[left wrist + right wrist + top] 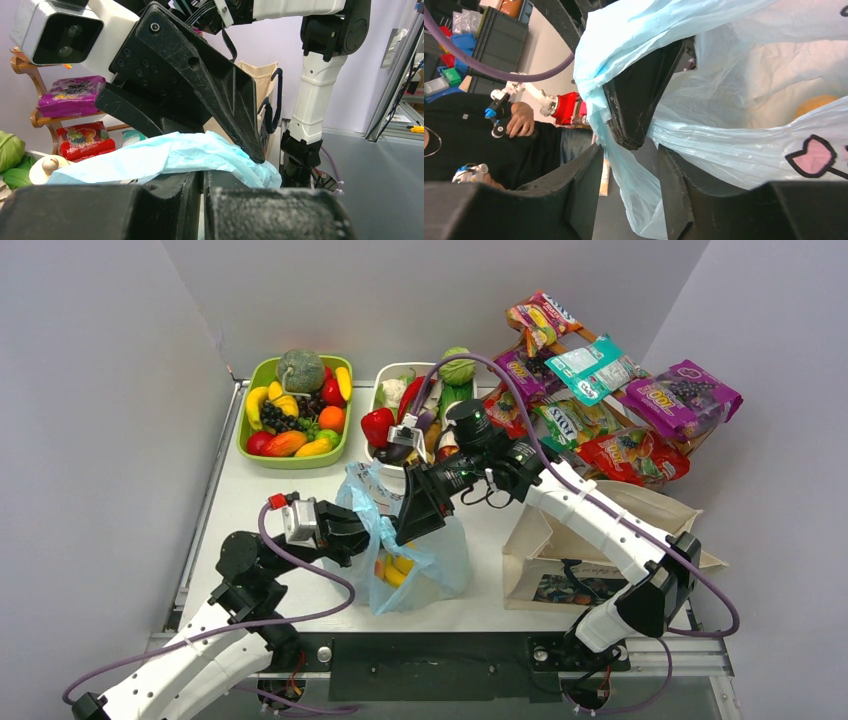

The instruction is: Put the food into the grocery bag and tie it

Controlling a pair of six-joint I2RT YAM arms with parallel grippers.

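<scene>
The light-blue grocery bag [430, 560] stands at the table's middle with yellow and orange food [398, 568] inside. My left gripper [352, 530] is shut on the bag's left rim; in the left wrist view its jaws [206, 175] pinch the blue film [170, 155]. My right gripper [412, 525] is open at the bag's mouth. In the right wrist view [629, 165] a strip of the bag [624, 165] hangs loose between its jaws, and an orange piece [816, 105] shows through the bag. More toy fruit fills a green tray [250, 390].
A white tray [385, 375] of vegetables stands at the back middle. Snack packets [600, 390] lie on a wooden rack at the back right. A beige canvas tote [590, 550] stands right of the bag. Grey walls close in the table.
</scene>
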